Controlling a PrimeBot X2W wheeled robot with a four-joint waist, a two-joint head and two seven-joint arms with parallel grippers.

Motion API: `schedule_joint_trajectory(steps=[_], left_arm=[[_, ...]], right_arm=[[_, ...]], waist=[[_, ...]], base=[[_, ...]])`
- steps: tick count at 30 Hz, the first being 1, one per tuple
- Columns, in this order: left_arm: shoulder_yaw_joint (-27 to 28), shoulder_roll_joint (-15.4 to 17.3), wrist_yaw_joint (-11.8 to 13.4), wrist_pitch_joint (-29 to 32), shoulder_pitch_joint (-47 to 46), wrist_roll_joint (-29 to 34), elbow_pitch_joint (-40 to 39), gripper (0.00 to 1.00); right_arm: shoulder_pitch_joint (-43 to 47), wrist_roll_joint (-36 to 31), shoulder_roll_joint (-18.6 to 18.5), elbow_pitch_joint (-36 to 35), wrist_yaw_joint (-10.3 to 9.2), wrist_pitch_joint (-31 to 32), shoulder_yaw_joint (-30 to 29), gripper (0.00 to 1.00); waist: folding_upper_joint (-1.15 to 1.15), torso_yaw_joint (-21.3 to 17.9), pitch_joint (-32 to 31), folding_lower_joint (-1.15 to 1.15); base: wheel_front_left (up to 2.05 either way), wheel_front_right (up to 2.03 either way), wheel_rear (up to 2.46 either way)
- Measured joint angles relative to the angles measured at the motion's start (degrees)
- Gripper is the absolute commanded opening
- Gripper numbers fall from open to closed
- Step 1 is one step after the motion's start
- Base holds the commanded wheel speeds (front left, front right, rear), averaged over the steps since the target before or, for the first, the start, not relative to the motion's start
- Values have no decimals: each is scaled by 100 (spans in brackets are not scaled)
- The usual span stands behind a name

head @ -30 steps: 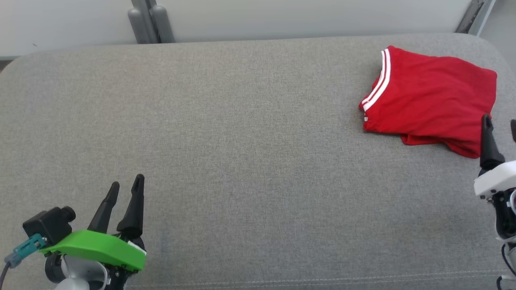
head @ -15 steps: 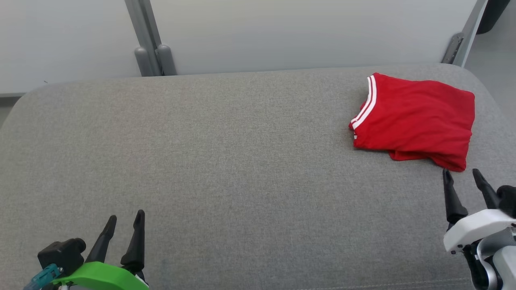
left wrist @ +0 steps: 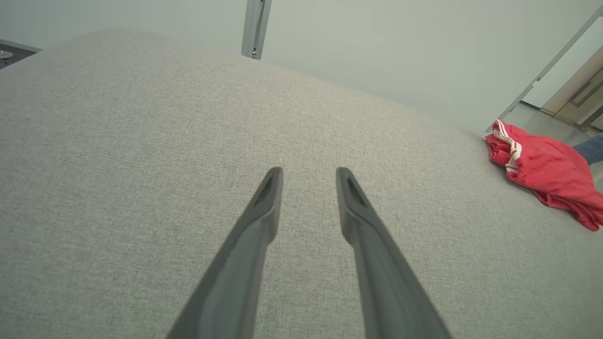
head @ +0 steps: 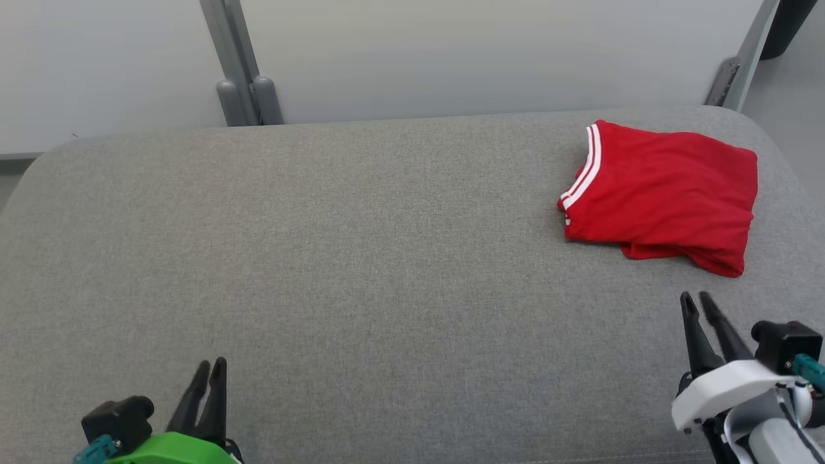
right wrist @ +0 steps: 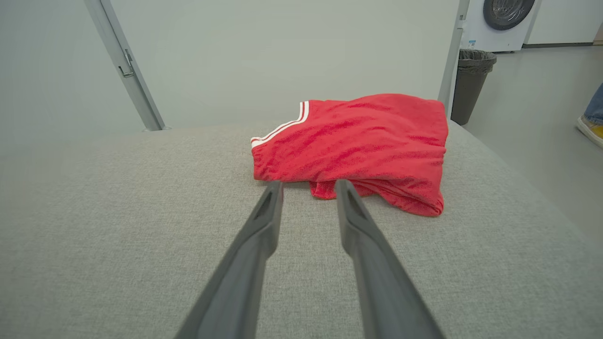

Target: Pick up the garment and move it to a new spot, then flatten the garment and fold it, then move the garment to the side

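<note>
The garment [head: 664, 196] is red with white stripes at one hem and lies folded at the far right of the grey padded surface [head: 387, 258]. It also shows at the right edge of the left wrist view [left wrist: 546, 174]. My right gripper [head: 695, 296] sits a short way in front of the garment's near edge, open and empty. In the right wrist view its fingertips [right wrist: 308, 182] point at the garment [right wrist: 362, 141] without touching it. My left gripper [head: 211, 364] stands at the lower left, far from the garment, jaws slightly apart [left wrist: 309, 170] with nothing between them.
A pale wall panel with grey posts [head: 248, 100] runs behind the surface. The surface's rounded right edge lies just past the garment. On the floor beyond it stand a dark bin [right wrist: 471, 80] and a washing machine [right wrist: 506, 19]. A person's shoe [right wrist: 591, 127] shows at the far right.
The camera has tilted up. Both grippers have drawn back toward the near edge, the right one away from the garment. Both pairs of fingers have narrowed. The garment lies as before.
</note>
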Motion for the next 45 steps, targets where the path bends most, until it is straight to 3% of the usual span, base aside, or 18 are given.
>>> schedule_joint_trajectory(steps=[7, 45], left_arm=[[-40, -194, -2, 47, 79, -143, 200, 0], [857, -650, -405, 658, -34, -2001, 450, 0]], right_arm=[[197, 111, 246, 177, 22, 58, 13, 0], [22, 2743, 771, 178, 512, 870, -883, 0]], waist=[[0, -6, 4, 0], [0, -65, 52, 0]], base=[[0, 0, 0], [0, 0, 0]])
